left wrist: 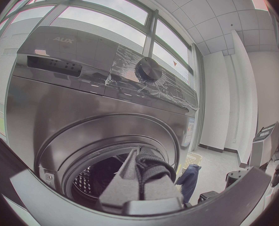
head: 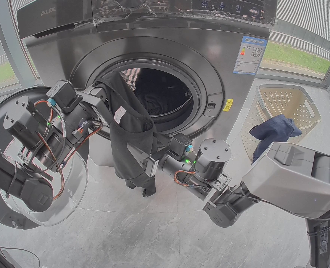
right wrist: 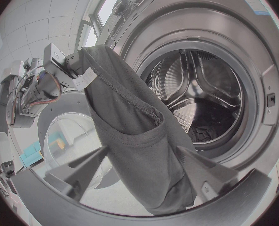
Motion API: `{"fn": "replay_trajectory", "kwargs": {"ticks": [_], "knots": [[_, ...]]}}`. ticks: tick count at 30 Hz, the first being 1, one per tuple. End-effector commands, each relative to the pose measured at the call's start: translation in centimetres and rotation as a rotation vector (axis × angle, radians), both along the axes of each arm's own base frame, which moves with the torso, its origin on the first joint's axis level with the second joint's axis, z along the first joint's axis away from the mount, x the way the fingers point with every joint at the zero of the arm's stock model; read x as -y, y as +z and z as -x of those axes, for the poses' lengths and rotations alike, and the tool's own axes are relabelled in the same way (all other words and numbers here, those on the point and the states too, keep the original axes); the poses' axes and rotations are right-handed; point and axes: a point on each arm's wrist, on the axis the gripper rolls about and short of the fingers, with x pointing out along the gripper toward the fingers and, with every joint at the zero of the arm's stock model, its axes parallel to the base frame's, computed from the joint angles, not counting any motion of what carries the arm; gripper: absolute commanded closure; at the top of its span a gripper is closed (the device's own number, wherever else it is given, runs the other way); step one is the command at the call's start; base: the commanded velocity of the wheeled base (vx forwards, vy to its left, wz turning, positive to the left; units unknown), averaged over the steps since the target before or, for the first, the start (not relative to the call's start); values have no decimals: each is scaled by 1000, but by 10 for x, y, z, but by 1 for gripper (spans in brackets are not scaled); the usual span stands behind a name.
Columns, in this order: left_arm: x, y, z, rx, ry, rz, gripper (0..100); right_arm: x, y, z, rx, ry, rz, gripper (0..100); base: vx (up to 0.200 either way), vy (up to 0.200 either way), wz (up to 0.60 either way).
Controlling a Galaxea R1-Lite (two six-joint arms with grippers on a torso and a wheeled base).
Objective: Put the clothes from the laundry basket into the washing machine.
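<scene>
- The left gripper (head: 98, 93) is pressed together on the top edge of a black garment (head: 129, 131). In the left wrist view its fingers (left wrist: 127, 179) clamp a bunched fold of the dark cloth.
- The left arm comes in from the robot's lower left, bent at the elbow. Its wrist is raised to the upper left rim of the drum opening (head: 161, 90).
- The right gripper (head: 144, 146) has its fingers spread wide. In the right wrist view the garment hangs down between the two fingers (right wrist: 82, 164) without being pinched.
- The right arm reaches in from the lower right. Its forearm lies low and nearly level below the opening, with the gripper aimed at the garment's lower half.
- The black garment hangs from the left gripper in front of the left side of the opening. It drapes down past the rim, its hem is clear of the floor, and a white tag (head: 119, 114) shows near its upper part.
- The washing machine (head: 209, 56) stands straight ahead with its round door (head: 60, 190) swung open to the left, behind the left arm.
- Dark clothes (right wrist: 208, 129) lie at the bottom of the drum.
- The laundry basket (head: 306, 108) stands on the floor to the right of the machine, tilted, with a blue garment (head: 274, 129) draped over its near rim.
</scene>
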Motion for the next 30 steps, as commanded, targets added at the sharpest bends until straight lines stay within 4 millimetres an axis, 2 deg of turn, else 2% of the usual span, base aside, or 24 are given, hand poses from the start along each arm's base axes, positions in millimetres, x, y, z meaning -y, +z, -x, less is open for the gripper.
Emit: {"fn": "replay_trajectory", "kwargs": {"ticks": [1,6,9,17,18,20,21,24,26,30], "knots": [[2,-1,1,-5,-6,-2,100,-14,-14,-17,25,9,-12,100,0,0,0],[1,-2,0,-7,-3,-3,100,-13,-8,-15,34,10,-22,100,0,0,0],[-1,-3,-1,-11,2,-3,100,-5,4,-6,33,8,-24,100,0,0,0],[-17,-7,-12,-26,67,-8,100,43,42,27,11,-29,4,100,0,0,0],[-22,-9,-16,-33,90,-10,100,62,58,36,22,-49,-5,100,0,0,0],[-26,-9,-18,-34,102,-10,100,75,69,43,30,-64,-12,100,0,0,0],[-26,-9,-18,-34,102,-10,100,75,69,43,30,-64,-12,100,0,0,0],[-25,-12,-15,-54,94,-19,100,96,103,56,83,-82,-71,100,0,0,0],[-24,-12,-12,-60,91,-21,100,101,115,56,113,-99,-113,100,0,0,0],[-23,-14,-3,-73,76,-27,100,114,120,51,147,-149,-169,100,0,0,0]]}}
